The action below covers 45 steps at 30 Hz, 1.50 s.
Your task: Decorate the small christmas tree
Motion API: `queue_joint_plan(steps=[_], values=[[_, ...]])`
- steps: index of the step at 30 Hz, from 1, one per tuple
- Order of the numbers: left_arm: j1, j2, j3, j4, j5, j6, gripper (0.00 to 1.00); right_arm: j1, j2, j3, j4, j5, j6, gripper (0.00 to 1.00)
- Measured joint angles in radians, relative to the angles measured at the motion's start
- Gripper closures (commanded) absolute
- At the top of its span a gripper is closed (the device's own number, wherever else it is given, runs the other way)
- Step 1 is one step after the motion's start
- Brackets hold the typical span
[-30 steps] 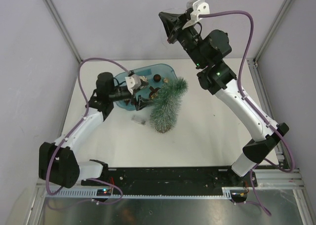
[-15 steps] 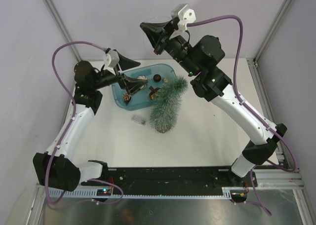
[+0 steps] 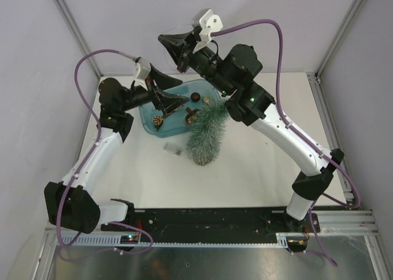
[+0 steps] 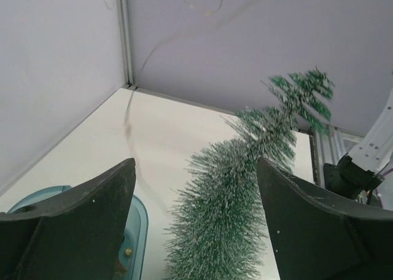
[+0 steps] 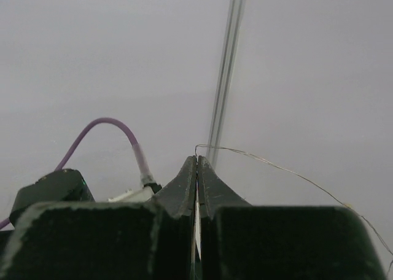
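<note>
The tree (image 3: 206, 136) is standing upright, probably light and springy; grip its wide end. The left claw (image 4: 193, 166) is gaping, and the right claw (image 5: 197, 160) is pinching a wire (image 5: 276, 165).

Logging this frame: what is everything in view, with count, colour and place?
small christmas tree: 1, frosted green, standing upright on the table beside the tub
tub: 1, translucent blue, far left part of the table
pine cone: 1, brown, in the tub
round ornament: 1, dark brown, in the tub
small item: 1, greyish, on the table in front of the tub; too small to identify
thin wire: 1, pale, running from the right gripper's tips
table: 1, white
left gripper: 1, black, open, over the tub
right gripper: 1, black, shut on the thin wire, raised behind the tub
</note>
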Motion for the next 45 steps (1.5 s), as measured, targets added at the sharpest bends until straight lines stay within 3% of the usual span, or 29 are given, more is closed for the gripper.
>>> queue_joint_plan(steps=[3, 9, 12, 17, 20, 22, 30, 36, 40, 45], values=[[-0.003, -0.006, -0.039, 0.007, -0.043, 0.031, 0.29, 0.004, 0.005, 0.021, -0.004, 0.0, -0.005, 1.0], [-0.003, -0.009, -0.117, -0.017, -0.208, 0.124, 0.28, 0.006, 0.005, 0.037, -0.003, 0.0, -0.015, 1.0], [-0.004, -0.01, -0.122, -0.023, -0.248, 0.142, 0.35, 0.008, 0.005, 0.037, -0.005, 0.0, -0.02, 1.0], [-0.008, -0.01, -0.127, -0.024, -0.274, 0.169, 0.8, 0.011, 0.006, 0.051, -0.013, 0.003, -0.035, 1.0], [-0.012, -0.019, -0.145, -0.031, -0.299, 0.205, 0.95, 0.011, 0.006, 0.066, -0.015, 0.013, -0.051, 1.0], [-0.012, -0.025, -0.154, -0.039, -0.328, 0.237, 0.98, 0.011, 0.006, 0.07, -0.015, 0.022, -0.063, 1.0], [-0.008, -0.055, -0.158, -0.087, -0.469, 0.412, 1.0, -0.011, 0.006, 0.071, -0.019, 0.072, -0.109, 1.0], [0.002, -0.109, -0.15, -0.211, -0.512, 0.557, 0.98, -0.063, 0.006, 0.066, -0.018, 0.107, -0.113, 1.0], [0.005, -0.129, -0.143, -0.271, -0.505, 0.609, 0.89, -0.101, 0.009, 0.064, -0.018, 0.128, -0.113, 1.0], [0.0, -0.126, -0.143, -0.308, -0.451, 0.613, 0.58, -0.151, 0.01, 0.025, -0.008, 0.167, -0.113, 1.0]])
